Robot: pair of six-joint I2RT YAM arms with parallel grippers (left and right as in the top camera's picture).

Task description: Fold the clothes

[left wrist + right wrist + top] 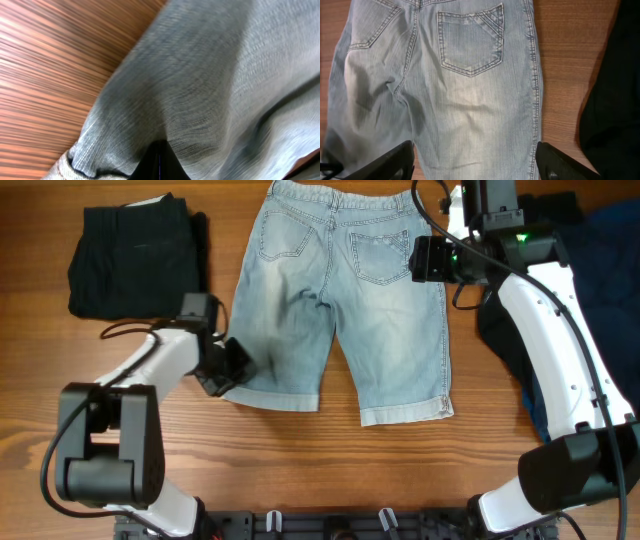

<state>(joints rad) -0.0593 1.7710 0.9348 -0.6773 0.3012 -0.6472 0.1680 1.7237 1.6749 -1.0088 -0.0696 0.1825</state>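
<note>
The clothes, light-blue denim shorts (pixel 340 300), lie flat mid-table with the back pockets up and the waistband at the far side. My left gripper (pixel 228 368) sits at the outer hem of the left leg. In the left wrist view it (pixel 160 162) is shut, with denim (pixel 210 75) bunched around its tips. My right gripper (pixel 420 258) hovers over the right hip by the right back pocket (pixel 470 42). It (pixel 475 165) is open, its fingers (pixel 395 160) spanning the right leg with nothing between them.
A folded black garment (pixel 135 255) lies at the far left. A pile of dark blue and black cloth (pixel 590 280) sits along the right side beside the right arm, and shows as black cloth (pixel 615 100) in the right wrist view.
</note>
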